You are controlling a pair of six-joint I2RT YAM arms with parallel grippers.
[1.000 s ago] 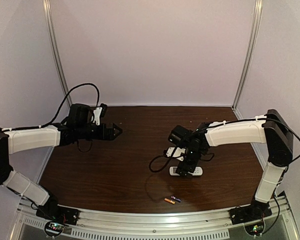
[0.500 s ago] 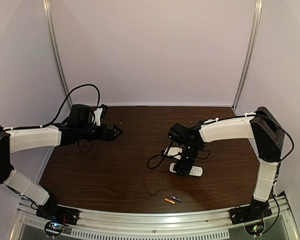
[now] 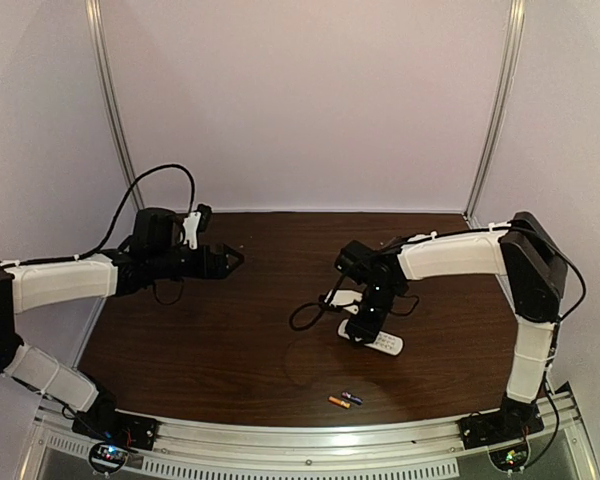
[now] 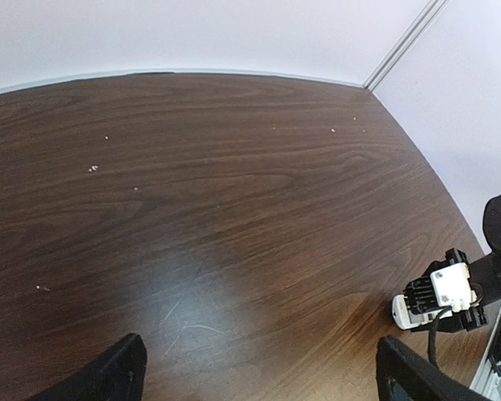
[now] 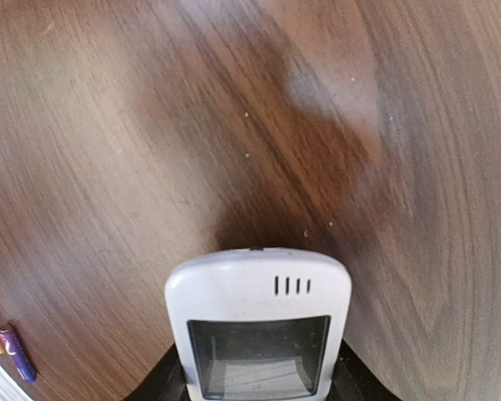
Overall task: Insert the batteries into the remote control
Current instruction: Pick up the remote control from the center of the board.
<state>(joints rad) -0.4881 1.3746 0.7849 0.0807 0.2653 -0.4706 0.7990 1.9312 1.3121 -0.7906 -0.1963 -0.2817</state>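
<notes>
The white remote control point(image 3: 385, 343) lies on the dark wooden table right of centre. In the right wrist view its grey screen end point(image 5: 257, 292) fills the space between my black fingers point(image 5: 163, 380), which press on both of its sides. My right gripper point(image 3: 363, 330) is shut on the remote's left end. The batteries lie side by side near the front edge, the orange one point(image 3: 338, 402) beside the purple-blue one point(image 3: 352, 398); they also show at the wrist view's left edge point(image 5: 17, 352). My left gripper point(image 3: 232, 261) hovers open at the far left, with bare wood below it point(image 4: 259, 372).
A small plain white piece point(image 3: 342, 298) is fixed to the right wrist, beside a loop of black cable point(image 3: 305, 318). The remote's end point(image 4: 399, 311) and the right wrist show at the right edge of the left wrist view. White walls enclose the table.
The right gripper's jaws have closed from wide open onto the remote. It has shifted slightly left, and the remote has turned a little. The left arm has barely moved.
</notes>
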